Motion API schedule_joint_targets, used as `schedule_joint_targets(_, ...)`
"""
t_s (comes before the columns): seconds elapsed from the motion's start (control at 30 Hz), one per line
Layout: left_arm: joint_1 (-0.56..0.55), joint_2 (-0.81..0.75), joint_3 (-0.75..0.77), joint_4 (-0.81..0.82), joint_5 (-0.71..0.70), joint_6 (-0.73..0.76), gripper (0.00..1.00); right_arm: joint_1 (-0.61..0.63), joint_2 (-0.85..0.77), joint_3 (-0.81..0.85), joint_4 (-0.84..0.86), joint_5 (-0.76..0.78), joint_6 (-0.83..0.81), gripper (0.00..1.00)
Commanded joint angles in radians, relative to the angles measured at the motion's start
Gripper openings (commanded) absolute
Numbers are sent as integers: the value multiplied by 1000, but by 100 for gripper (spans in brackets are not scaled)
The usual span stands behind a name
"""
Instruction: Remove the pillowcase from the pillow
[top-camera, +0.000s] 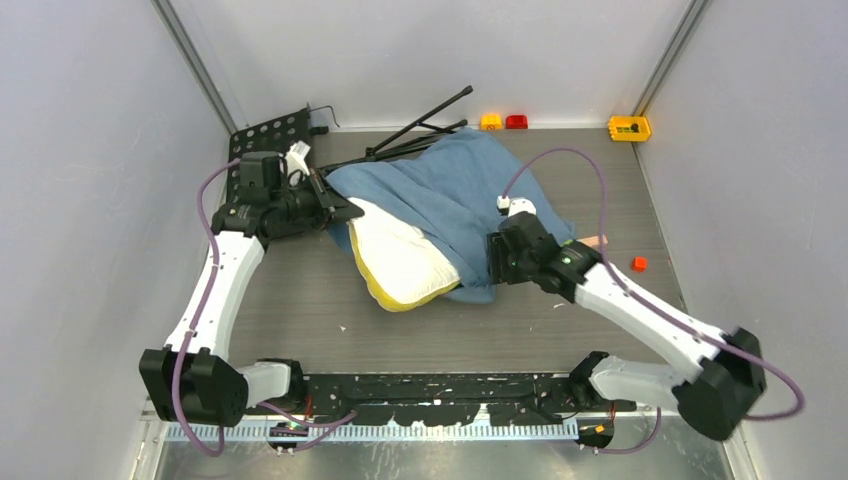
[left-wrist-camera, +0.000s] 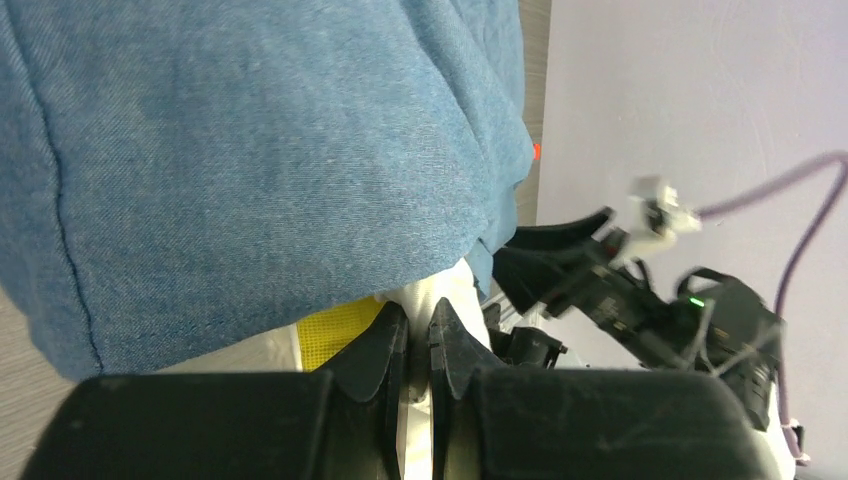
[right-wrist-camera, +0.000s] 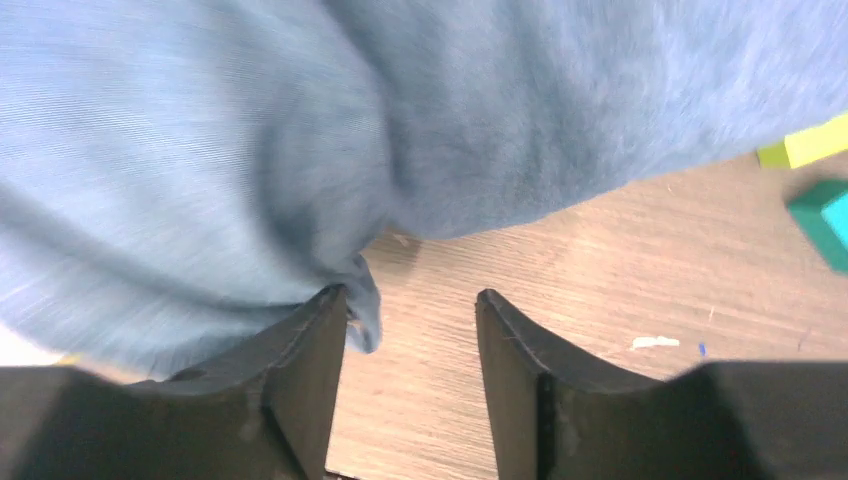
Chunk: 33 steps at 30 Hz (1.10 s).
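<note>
One pillow (top-camera: 400, 262) is held up over mid-table (top-camera: 300, 325), its near end sticking out of one pillowcase (top-camera: 455, 185); two grippers: left gripper (left-wrist-camera: 418, 318) closed, pinching cream pillow fabric; right gripper (right-wrist-camera: 411, 295) spread, empty, pillowcase hem touching one finger.

pillowcase (top-camera: 455, 190) covers far-right part of pillow (top-camera: 400, 262) | near-left end bare
</note>
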Motion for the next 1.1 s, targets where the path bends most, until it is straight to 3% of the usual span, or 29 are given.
schedule_joint_targets(0.0, 14, -45, -35, 102, 84, -13, 0, 11, -205, 69, 74, -195, -133, 58)
schedule_joint_targets(0.1, 12, -55, -76, 159, 97, -55, 0, 48, -225, 160, 44, -207, -176, 61)
schedule_joint_targets(0.3, 9, -72, -92, 179, 120, -87, 0, 261, -64, 370, -40, -94, -207, 82)
schedule_joint_targets(0.47, -9, -97, -111, 192, 109, -105, 0, 362, 101, 476, 46, -42, -200, 84)
schedule_joint_targets(0.67, -23, -116, -122, 194, 100, -113, 0, 467, 324, 663, 23, 41, -209, 85)
schedule_joint_targets(0.9, -27, -104, -121, 201, 104, -116, 0, 495, 478, 764, -23, 33, -185, 89)
schedule_joint_targets(0.97, -28, -101, -118, 204, 105, -117, 0, 494, 497, 754, -16, 17, -170, 89)
schedule_joint_targets(1.0, -27, -100, -117, 204, 105, -117, 0, 494, 502, 747, -13, 25, -165, 84)
schedule_joint_targets(1.07, -28, -100, -113, 205, 106, -113, 0, 495, 500, 723, -7, 75, -158, 60)
